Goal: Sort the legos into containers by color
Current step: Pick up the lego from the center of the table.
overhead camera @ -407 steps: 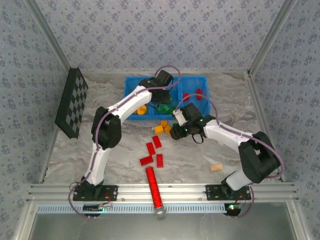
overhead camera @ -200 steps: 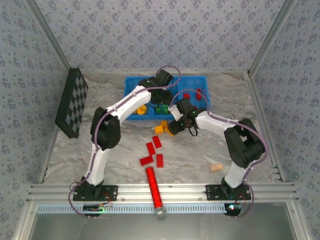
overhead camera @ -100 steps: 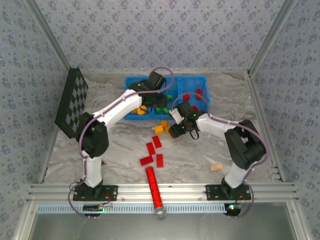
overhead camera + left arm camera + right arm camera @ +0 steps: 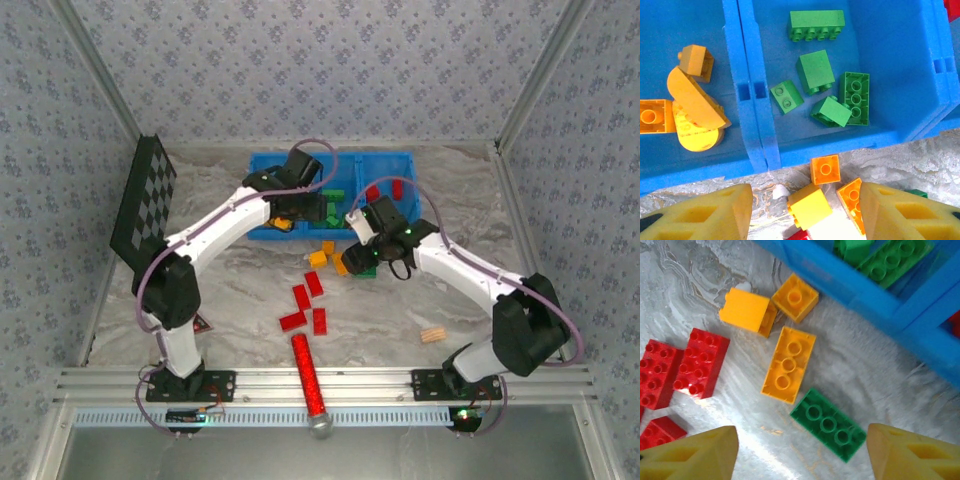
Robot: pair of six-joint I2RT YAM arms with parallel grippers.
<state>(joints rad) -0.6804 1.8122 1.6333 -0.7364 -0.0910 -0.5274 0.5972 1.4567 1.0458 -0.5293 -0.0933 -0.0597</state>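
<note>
Reach for green brick on tabletop
Wider than before, right jaws straddle it; left jaws, wide and empty, have shifted left, blue bin just ahead.

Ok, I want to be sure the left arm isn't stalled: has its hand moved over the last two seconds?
Yes. In the top view, the left hand has shifted left along the blue bin, from over the middle compartment toward the left one.

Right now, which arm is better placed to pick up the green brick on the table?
Right. The right gripper, open, hangs just over the green brick; the left gripper is above yellow bricks.
</note>
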